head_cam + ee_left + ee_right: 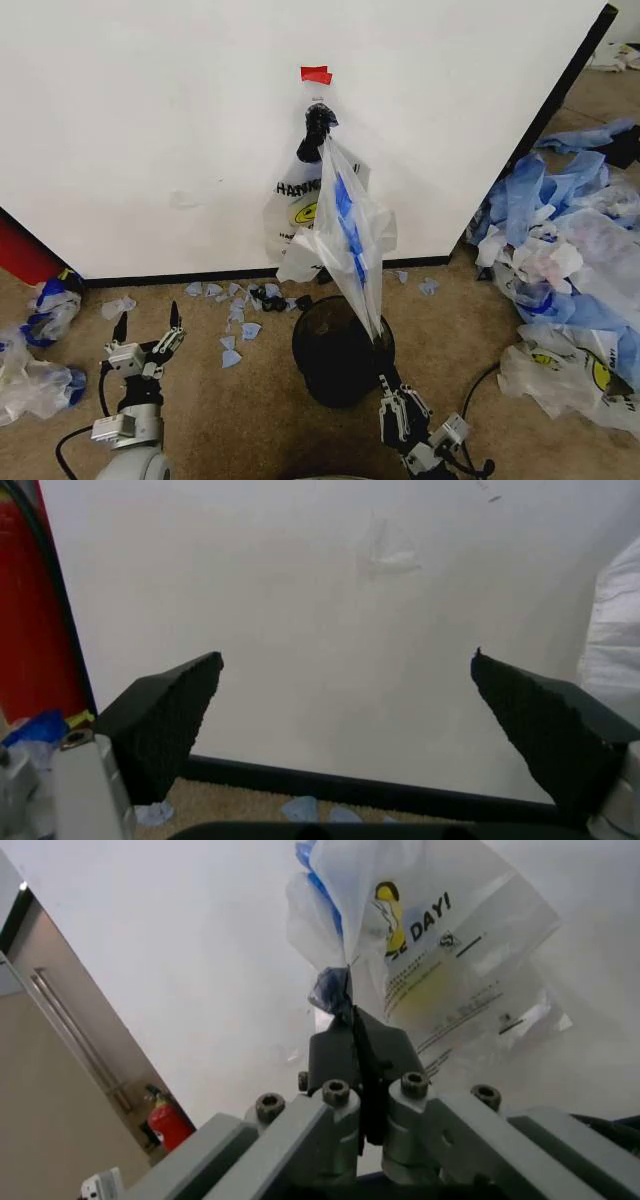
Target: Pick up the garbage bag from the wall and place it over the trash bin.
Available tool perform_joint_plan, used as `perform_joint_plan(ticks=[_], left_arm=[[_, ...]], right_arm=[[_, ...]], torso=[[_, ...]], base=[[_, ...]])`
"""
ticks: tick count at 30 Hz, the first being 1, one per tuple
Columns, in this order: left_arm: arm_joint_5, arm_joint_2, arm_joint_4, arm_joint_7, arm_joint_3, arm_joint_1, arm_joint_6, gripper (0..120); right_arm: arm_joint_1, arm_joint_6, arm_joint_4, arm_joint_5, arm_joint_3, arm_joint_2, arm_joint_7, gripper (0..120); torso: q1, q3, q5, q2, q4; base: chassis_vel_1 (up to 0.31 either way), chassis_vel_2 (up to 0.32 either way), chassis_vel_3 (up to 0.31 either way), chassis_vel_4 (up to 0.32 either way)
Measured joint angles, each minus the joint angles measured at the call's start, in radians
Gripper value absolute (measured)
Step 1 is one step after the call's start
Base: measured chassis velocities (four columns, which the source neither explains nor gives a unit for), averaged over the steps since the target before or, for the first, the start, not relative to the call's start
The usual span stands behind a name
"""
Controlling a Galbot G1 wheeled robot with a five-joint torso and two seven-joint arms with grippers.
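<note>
Right gripper (pixel 383 372): pinching the garbage bag (pixel 350 225) above the trash bin (pixel 335 345).
Left gripper (pixel 147 325): fingers spread, idle near the wall (pixel 150 120).

Even, bright light; wrist views look perhaps slightly soft.

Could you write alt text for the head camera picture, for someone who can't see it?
The right end effector pinches a see-through garbage bag stretched up to a black clip on the white wall, above a black mesh trash bin. The left end effector waits open, low at left.
</note>
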Motion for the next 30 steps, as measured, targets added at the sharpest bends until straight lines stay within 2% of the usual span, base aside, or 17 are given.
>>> perform_joint_plan(ticks=[6, 22, 30], left_arm=[[0.007, -0.008, 0.009, 0.000, 0.003, -0.001, -0.005, 98], [0.016, -0.014, 0.000, -0.001, 0.006, -0.006, 0.002, 98], [0.000, -0.001, -0.047, -0.007, 0.006, -0.002, 0.029, 98]], right_arm=[[0.011, 0.008, -0.017, -0.009, 0.001, 0.002, -0.003, 0], [0.246, -0.099, -0.023, 0.002, -0.064, -0.011, 0.131, 0], [0.381, -0.143, -0.049, 0.039, -0.123, -0.018, 0.175, 0]], torso=[[0.000, 0.000, 0.0005, 0.000, -0.0001], [0.000, 0.000, 0.0001, 0.000, -0.0001], [0.000, 0.000, 0.0004, 0.000, 0.0002]], base=[[0.000, 0.000, 0.000, 0.000], [0.000, 0.000, 0.000, 0.000], [0.000, 0.000, 0.000, 0.000]])
